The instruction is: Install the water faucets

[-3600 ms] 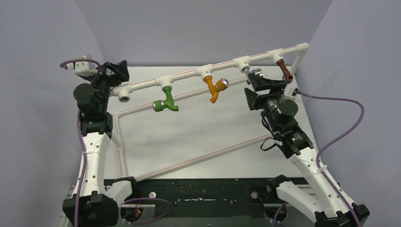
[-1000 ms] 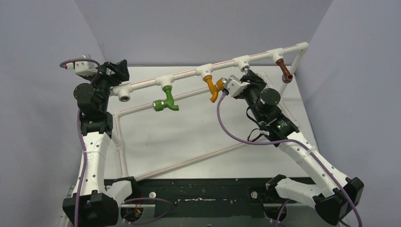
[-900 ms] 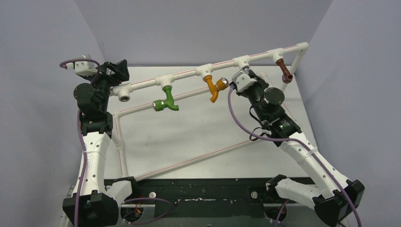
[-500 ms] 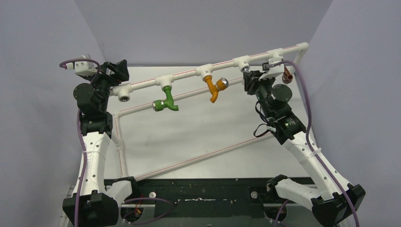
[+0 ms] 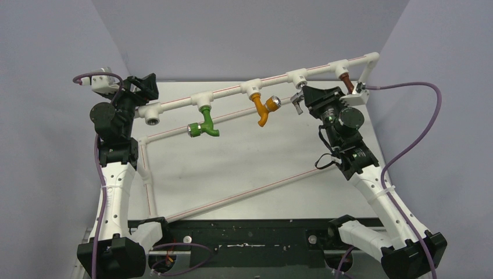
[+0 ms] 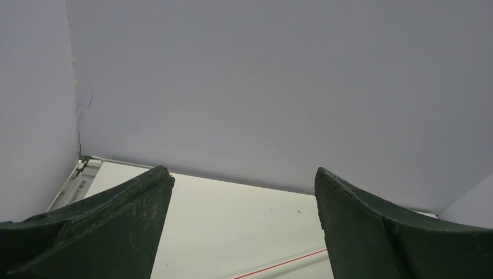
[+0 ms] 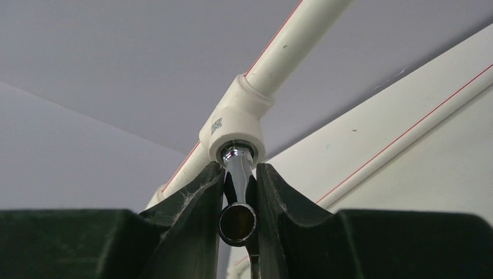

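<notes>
The chrome water faucet (image 7: 239, 185) sticks out of a white tee fitting (image 7: 232, 125) on the raised pipe, its round spout mouth facing the right wrist camera. My right gripper (image 7: 239, 170) is shut on its stem, one finger on each side. From above, the chrome faucet (image 5: 298, 100) shows as a small bit of metal left of my right gripper (image 5: 306, 95). My left gripper (image 6: 241, 174) is open and holds nothing. It sits at the pipe's left end (image 5: 142, 88), beside an empty tee socket (image 5: 152, 120).
A green faucet (image 5: 203, 125), an orange faucet (image 5: 263, 110) and a brown faucet (image 5: 347, 83) hang from the same white pipe (image 5: 227, 93). Lower white pipes (image 5: 244, 195) lie across the table. Grey walls stand close on three sides.
My right wrist has rolled around the chrome faucet while staying shut on it, so its camera and purple cable swung from the left side to the right. The left arm has not moved.
</notes>
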{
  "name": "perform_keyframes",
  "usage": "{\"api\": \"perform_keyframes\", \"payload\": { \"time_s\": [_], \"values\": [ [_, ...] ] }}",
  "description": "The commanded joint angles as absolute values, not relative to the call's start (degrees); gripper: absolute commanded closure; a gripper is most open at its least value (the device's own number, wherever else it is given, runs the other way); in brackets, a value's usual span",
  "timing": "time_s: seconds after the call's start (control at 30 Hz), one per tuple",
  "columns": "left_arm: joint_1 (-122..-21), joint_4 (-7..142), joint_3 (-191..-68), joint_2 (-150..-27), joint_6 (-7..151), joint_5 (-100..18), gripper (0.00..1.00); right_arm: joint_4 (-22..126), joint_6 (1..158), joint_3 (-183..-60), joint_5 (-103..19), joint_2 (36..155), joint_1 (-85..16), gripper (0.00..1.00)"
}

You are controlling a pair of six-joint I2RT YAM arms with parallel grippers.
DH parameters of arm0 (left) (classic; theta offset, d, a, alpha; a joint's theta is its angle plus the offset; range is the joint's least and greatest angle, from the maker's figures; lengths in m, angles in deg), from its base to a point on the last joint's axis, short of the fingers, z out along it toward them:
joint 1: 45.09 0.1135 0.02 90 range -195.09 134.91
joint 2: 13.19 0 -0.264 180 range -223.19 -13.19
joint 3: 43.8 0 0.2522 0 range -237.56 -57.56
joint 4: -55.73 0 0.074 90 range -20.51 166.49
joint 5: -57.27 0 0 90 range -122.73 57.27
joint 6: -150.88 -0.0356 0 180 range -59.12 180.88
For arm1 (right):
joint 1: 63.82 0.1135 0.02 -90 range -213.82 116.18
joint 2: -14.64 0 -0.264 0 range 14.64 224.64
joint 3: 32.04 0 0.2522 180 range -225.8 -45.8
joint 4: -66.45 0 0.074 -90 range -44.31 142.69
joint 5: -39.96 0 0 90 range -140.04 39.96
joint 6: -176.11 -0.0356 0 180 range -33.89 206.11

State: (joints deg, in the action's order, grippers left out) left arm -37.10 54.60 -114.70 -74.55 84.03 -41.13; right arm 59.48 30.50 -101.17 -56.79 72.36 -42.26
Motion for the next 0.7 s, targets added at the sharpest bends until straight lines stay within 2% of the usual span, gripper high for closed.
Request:
{"api": "perform_keyframes", "payload": {
  "time_s": [0.0,0.23,0.43,0.53,0.67],
  "values": [
    [-36.5,70.3,-109.0,-79.5,84.1,-42.8,0.10,71.2,8.1,-98.9,-56.1,68.8,-42.1,1.00],
    [-36.5,70.3,-109.0,-79.5,84.3,-43.0,0.10,73.4,-7.8,-96.1,-58.0,67.3,-41.9,1.00],
    [-36.5,70.3,-109.0,-79.5,84.2,-42.8,0.10,69.4,-4.4,-99.0,-58.6,67.1,-40.9,0.99],
    [-36.5,70.3,-109.0,-79.5,84.2,-42.7,0.10,67.0,-1.0,-99.1,-58.7,66.2,-40.8,0.80],
    [-36.5,70.3,-109.0,-79.5,84.1,-42.7,0.10,63.3,6.0,-100.1,-58.4,65.2,-40.9,0.44]
  ]
}}
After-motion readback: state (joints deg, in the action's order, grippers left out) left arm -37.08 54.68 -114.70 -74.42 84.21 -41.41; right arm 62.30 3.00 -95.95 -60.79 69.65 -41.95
